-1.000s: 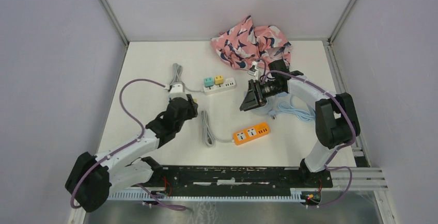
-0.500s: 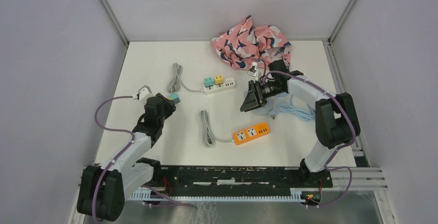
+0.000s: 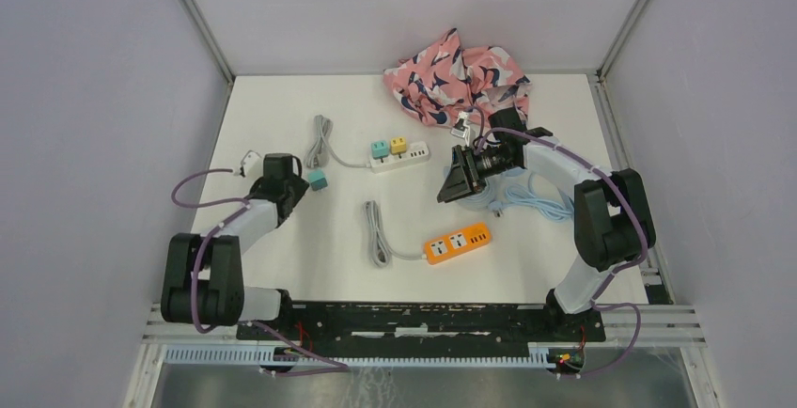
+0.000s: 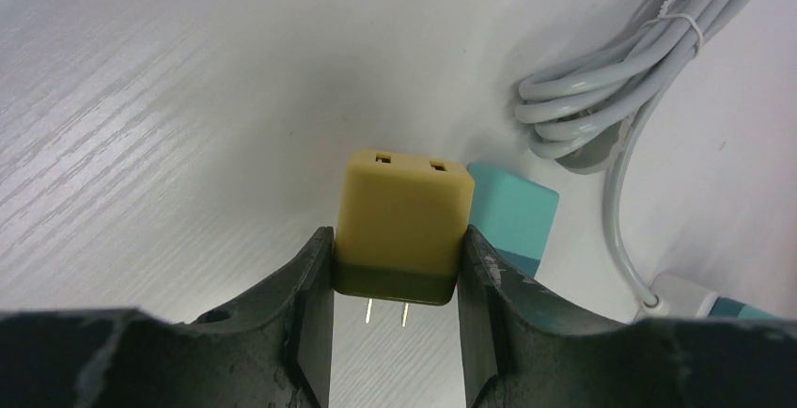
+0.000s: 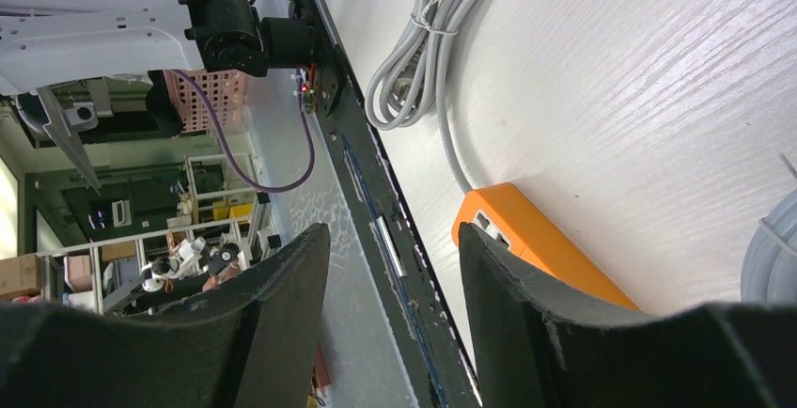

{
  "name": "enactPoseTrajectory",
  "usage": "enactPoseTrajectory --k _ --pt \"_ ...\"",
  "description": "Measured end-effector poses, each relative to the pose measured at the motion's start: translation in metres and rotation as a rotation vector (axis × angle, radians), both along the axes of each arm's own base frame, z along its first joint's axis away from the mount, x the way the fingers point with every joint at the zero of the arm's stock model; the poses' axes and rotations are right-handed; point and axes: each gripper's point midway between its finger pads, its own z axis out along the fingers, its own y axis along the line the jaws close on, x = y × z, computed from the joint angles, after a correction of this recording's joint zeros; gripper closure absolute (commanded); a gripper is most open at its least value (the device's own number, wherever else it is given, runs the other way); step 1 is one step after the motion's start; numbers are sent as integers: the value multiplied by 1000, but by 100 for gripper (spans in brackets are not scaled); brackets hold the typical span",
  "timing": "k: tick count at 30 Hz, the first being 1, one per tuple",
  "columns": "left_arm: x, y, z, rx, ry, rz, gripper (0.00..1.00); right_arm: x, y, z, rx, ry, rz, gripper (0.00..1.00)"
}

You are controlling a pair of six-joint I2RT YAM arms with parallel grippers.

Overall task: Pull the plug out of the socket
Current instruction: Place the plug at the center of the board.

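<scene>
The left hand (image 4: 396,246) is clamped on a yellow plug (image 4: 402,206), which is clear of the white strip (image 3: 402,157) and well to the strip's left, above the tabletop (image 3: 310,272). The plug's long axis runs along the fingers, prongs back toward the wrist. A loose teal plug (image 4: 512,215) lies just beyond, strip-side. Right of the strip, the right hand (image 5: 393,243) hangs empty, fingers apart.

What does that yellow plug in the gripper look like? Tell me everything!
The yellow plug is a small, blocky, plastic-looking cube with rounded edges. Two slots sit on its far face; two thin metal prongs stick out toward the camera. The left gripper pinches its sides, holding it over the white table.
</scene>
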Motion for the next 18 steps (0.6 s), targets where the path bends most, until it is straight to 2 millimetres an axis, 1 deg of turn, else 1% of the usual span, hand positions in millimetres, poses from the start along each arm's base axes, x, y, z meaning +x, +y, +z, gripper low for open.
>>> enactPoseTrajectory --k 6,8,9,10,12,14,16,18 --pt "11 3 -13 11 110 27 69 0 0 0 0 -2 0 41" --pt "13 4 -17 18 156 29 65 0 0 0 0 -3 1 42" --pt "14 4 -18 21 174 30 60 0 0 0 1 -3 1 42" --pt "15 4 -19 22 186 31 53 0 0 0 1 -4 1 41" --pt "16 4 -20 25 211 32 35 0 0 0 0 -3 1 41" --pt "15 5 -20 27 221 33 19 0 0 0 0 -3 2 41" --pt "16 5 -19 29 221 35 13 0 0 0 0 -4 2 42" --pt "17 6 -18 33 220 40 10 0 0 0 0 -4 3 42"
